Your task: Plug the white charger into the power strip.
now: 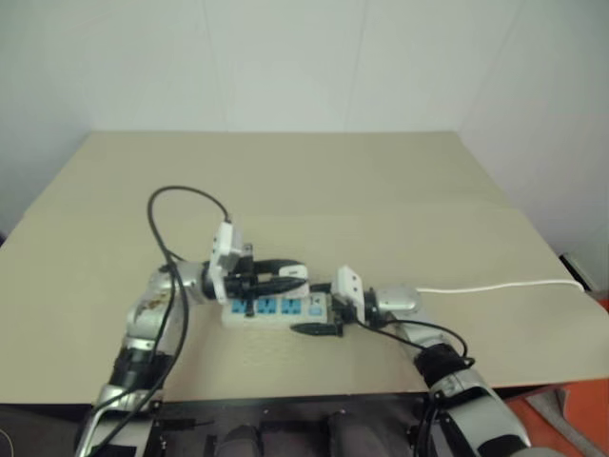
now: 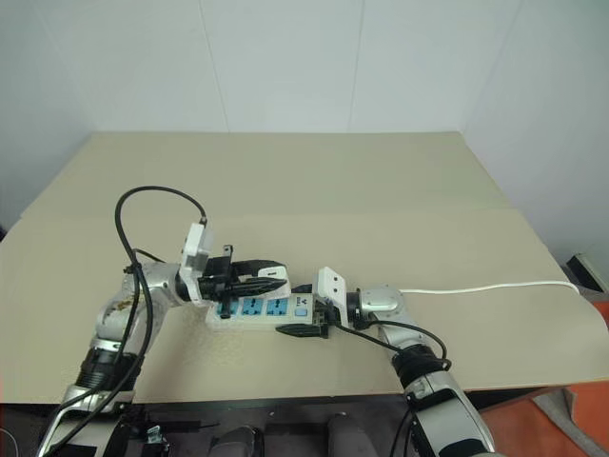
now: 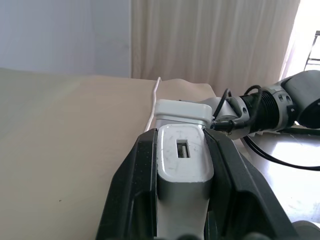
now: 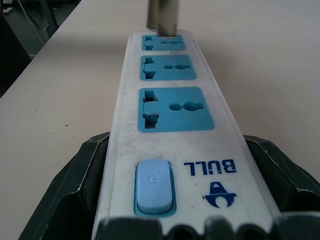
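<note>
Left gripper (image 3: pixel 182 200) clamped on the white charger (image 3: pixel 182 160), fingers tight on both its sides, holding it just above the power strip (image 4: pixel 170 125). Right gripper (image 4: pixel 175 210) closed around the strip's switch end, pinning it to the bench (image 1: pixel 381 190); metal prongs hang over the socket nearest that gripper.

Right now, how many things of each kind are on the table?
Small white rectangular charger block: 1
Long white plastic power strip with blue sockets: 1
Thin white cord: 1
Black-fingered robot tools, left tool and right tool: 2
Total: 5
</note>
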You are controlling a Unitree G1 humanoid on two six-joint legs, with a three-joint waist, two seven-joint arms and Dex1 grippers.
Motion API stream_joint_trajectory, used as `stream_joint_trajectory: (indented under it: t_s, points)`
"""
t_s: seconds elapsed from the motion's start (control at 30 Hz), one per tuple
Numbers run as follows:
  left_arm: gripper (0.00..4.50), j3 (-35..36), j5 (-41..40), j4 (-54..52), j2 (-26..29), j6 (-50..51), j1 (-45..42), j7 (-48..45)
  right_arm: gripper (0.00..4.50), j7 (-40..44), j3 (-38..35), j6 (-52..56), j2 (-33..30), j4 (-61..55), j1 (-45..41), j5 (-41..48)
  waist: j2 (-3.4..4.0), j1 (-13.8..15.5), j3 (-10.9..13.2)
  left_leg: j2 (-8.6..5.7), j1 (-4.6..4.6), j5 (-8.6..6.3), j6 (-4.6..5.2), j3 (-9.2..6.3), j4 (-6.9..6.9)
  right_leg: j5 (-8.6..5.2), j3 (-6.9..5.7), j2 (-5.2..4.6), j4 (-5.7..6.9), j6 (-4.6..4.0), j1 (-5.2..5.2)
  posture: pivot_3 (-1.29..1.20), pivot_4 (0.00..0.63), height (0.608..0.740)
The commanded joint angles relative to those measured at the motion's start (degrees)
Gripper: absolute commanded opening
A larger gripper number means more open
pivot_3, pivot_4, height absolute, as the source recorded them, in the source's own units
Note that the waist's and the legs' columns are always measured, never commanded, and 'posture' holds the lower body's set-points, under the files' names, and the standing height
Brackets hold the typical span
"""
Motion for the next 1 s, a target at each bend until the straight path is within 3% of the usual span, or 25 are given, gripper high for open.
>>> stream_joint_trajectory:
  t_s: [0.03, 0.6, 1.0]
  points:
    - [1.01, -1.2, 0.2, 0.8, 1.8, -2.4, -0.2, -3.7, 3.47, 1.3, 1.6, 0.3, -0.3, 1.5, 0.9, -1.5, 0.00, 0.0, 0.0, 0.00, 0.00, 0.00, 0.00, 0.00, 0.00, -0.01, 0.00, 0.00, 0.00, -0.01, 0.00, 0.00, 0.150, 0.740]
    - [1.01, -3.4, 3.6, 9.6, 2.1, -8.1, -4.3, -6.9, 3.47, 0.8, 1.4, 0.2, -0.6, 1.3, 1.1, -1.5, 0.00, 0.0, 0.0, 0.00, -0.02, 0.00, 0.00, 0.01, -0.02, -0.01, 0.01, 0.00, -0.06, -0.01, -0.01, 0.00, 0.150, 0.740]
    - [1.01, -3.6, 3.6, 10.2, 2.1, -8.4, -4.6, -6.9, 3.47, 0.6, 1.4, 0.2, -0.3, 1.4, 1.0, -1.4, 0.00, 0.0, 0.0, 0.00, -0.03, 0.00, 0.00, 0.01, -0.02, -0.01, 0.01, 0.00, -0.06, -0.01, -0.02, 0.00, 0.150, 0.740]
